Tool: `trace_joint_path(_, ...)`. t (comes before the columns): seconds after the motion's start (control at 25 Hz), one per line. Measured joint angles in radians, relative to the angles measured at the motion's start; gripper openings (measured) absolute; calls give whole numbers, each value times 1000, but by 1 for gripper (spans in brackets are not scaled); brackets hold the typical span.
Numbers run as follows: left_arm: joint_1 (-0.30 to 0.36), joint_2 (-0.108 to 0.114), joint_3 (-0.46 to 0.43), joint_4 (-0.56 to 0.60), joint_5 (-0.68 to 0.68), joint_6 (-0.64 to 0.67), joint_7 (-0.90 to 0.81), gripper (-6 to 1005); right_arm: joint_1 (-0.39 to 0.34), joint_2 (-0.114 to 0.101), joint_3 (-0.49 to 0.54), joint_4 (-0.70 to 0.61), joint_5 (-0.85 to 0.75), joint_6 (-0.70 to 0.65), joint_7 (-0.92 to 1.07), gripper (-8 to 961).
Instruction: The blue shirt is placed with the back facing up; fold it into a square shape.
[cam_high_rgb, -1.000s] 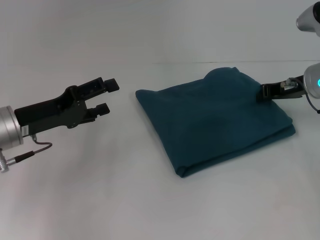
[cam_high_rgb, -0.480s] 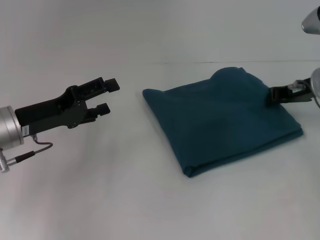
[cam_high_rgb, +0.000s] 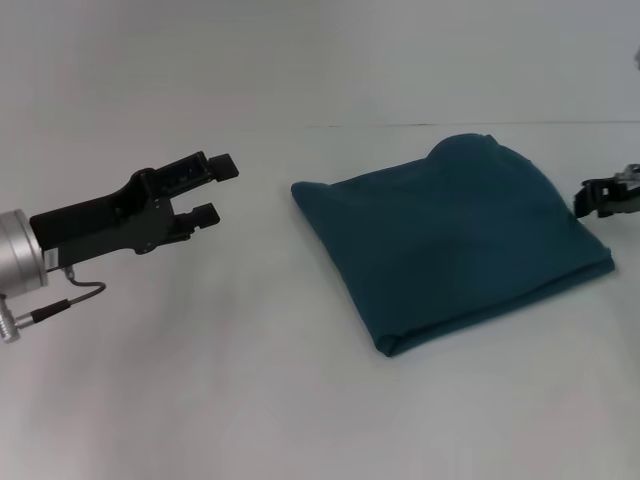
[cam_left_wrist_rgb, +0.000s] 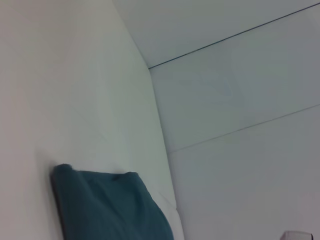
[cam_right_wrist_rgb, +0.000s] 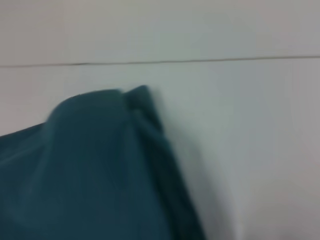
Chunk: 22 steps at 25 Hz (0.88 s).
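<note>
Blue shirt (cam_high_rgb: 452, 240) lies folded into a rough square on the white table (cam_high_rgb: 250, 380), right of centre. We judge folding essentially done. Left gripper (cam_high_rgb: 210, 187) hovers well left, jaws apart, empty. Right gripper (cam_high_rgb: 600, 196) sits just beside the shirt's right edge; it is empty, but we cannot tell whether its jaws are open or closed.

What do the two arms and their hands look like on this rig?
The left hand is matte black, with two long, flat, blocky fingers on a black bracket. Behind it sits a silver metal cylinder, with a thin grey cable looping beneath to a small plug. Of the right hand only a black tip with a small silvery part shows at the picture's edge.
</note>
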Motion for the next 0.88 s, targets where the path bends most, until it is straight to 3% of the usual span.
trace_joint_path(0.28, 9, -1, 0, 0, -11, 2, 0, 950, -69, -23, 89, -107, 191, -168, -108, 292)
trace_joint_path(0.48, 12, 0, -5, 0, -13, 2, 1, 949, -94, -40, 122, -108, 303, -315, -180, 293)
trace_joint_path(0.68, 11, 2, -11, 0, -13, 1, 1, 949, -109, -47, 129, -90, 295, -351, -185, 304)
trace_joint_path(0.88, 7, 2, -11, 0, -13, -2, 0, 949, -119, -53, 136, -81, 202, -304, -135, 314)
